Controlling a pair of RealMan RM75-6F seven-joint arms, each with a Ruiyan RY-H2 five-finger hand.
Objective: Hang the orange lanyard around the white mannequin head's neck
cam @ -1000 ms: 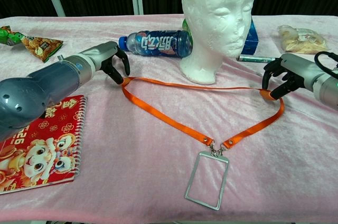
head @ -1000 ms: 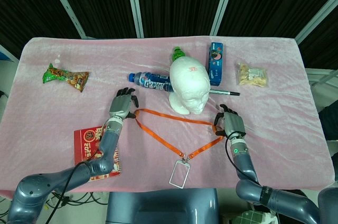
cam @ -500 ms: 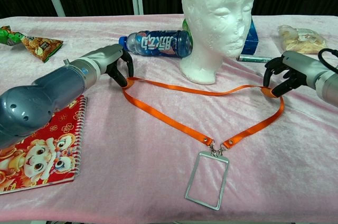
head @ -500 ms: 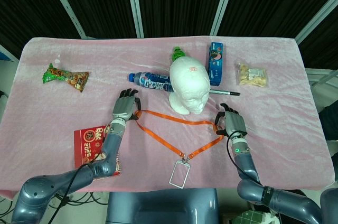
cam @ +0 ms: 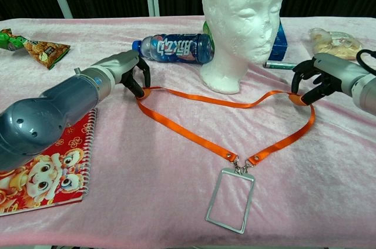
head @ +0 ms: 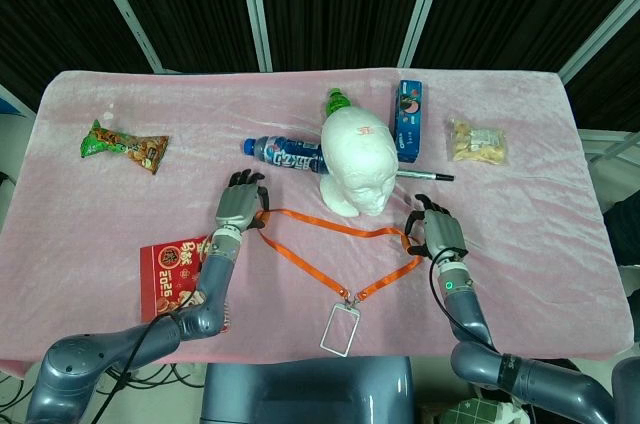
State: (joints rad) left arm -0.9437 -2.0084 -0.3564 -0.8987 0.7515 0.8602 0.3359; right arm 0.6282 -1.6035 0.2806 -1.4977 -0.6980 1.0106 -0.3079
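We see orange lanyard flat on pink cloth, loop spread wide before white mannequin head, badge holder at its near end. Left hand fingers curled onto loop's left corner, apparently pinching strap. Right hand fingers curled onto right corner, strap between fingertips there. Blue bottle lies behind left hand; red notebook under left forearm

Bright, even overhead light, soft faint shadows, both views sharp throughout.
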